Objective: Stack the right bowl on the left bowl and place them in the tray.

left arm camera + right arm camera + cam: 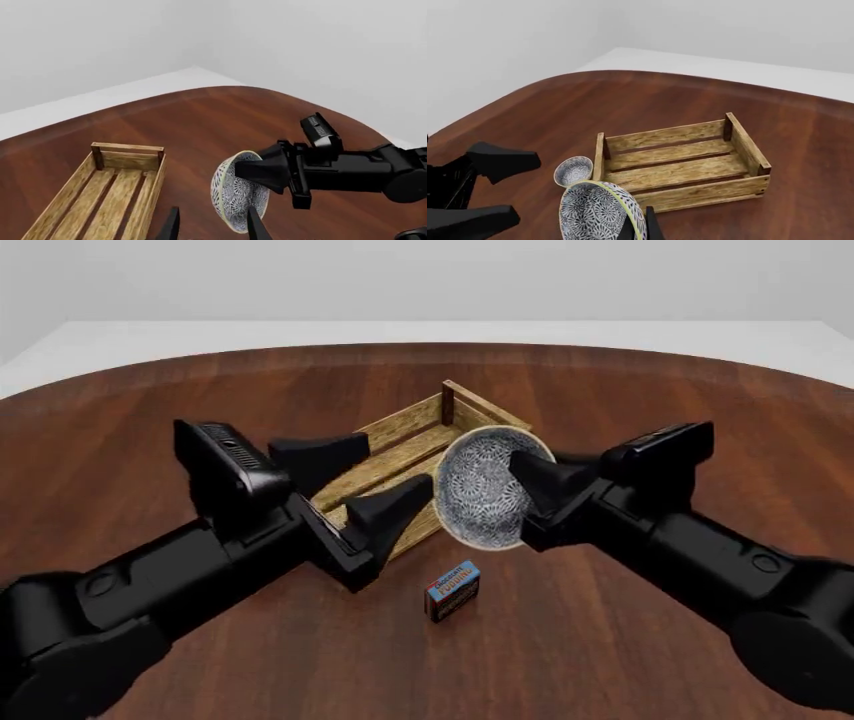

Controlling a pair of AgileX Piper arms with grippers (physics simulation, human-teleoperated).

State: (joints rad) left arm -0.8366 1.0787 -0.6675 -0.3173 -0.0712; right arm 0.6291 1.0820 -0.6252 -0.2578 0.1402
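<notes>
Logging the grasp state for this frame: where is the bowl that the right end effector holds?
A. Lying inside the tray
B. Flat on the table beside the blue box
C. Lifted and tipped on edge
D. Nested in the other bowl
C: the right end effector grips the right bowl by its rim, tipped on edge, while the left bowl sits on the table beside the tray.

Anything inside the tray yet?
The tray is empty: only bare slats show. One bowl sits on the table outside its end wall; the other bowl is tilted in the right tool. The front view partly hides the tray.
</notes>
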